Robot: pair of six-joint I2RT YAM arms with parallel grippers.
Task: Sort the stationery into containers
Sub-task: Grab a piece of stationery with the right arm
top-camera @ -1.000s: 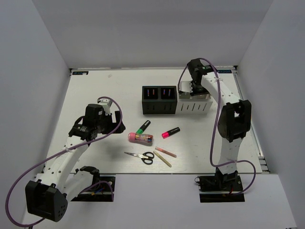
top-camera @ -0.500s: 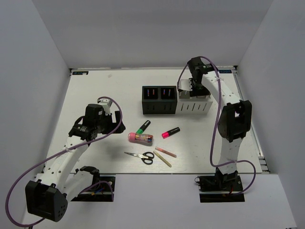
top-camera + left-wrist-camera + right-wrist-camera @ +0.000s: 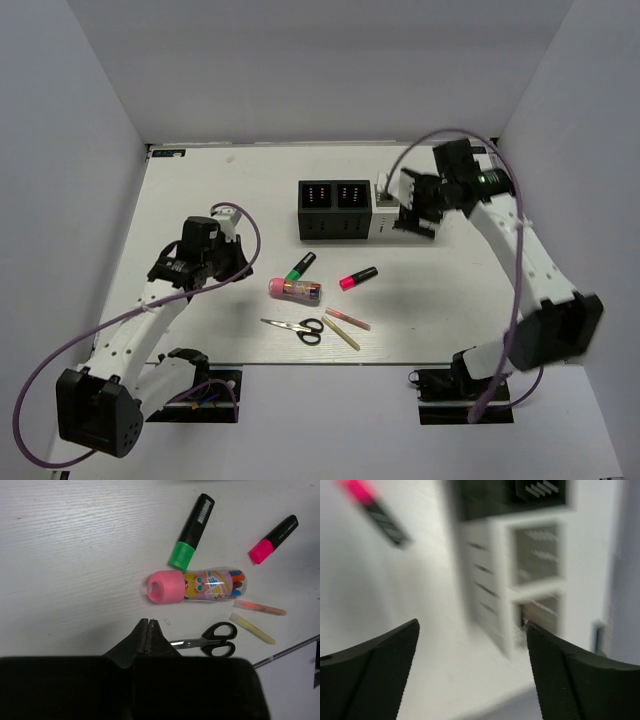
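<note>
The stationery lies mid-table: a green-capped marker (image 3: 300, 265) (image 3: 191, 531), a pink-capped marker (image 3: 357, 278) (image 3: 274, 538), a pink tube (image 3: 295, 290) (image 3: 195, 585), black-handled scissors (image 3: 297, 327) (image 3: 207, 640), a pink stick (image 3: 348, 319) (image 3: 260, 608) and a tan stick (image 3: 341, 333) (image 3: 252, 628). The containers stand in a row behind: two black bins (image 3: 335, 210) and two white bins (image 3: 392, 224) (image 3: 535, 555). My left gripper (image 3: 240, 268) (image 3: 149, 630) is shut and empty, left of the tube. My right gripper (image 3: 408, 205) (image 3: 472, 645) hangs open and empty over the white bins, hiding part of them.
The right wrist view is blurred by motion; a tan smear shows inside the nearest white bin (image 3: 540, 610). Grey walls enclose the table on three sides. The table's front edge (image 3: 330, 362) runs just below the scissors and sticks.
My left gripper has shut with nothing in it. My right arm has swung out to the right, and its gripper has opened wide beside the white bins.
</note>
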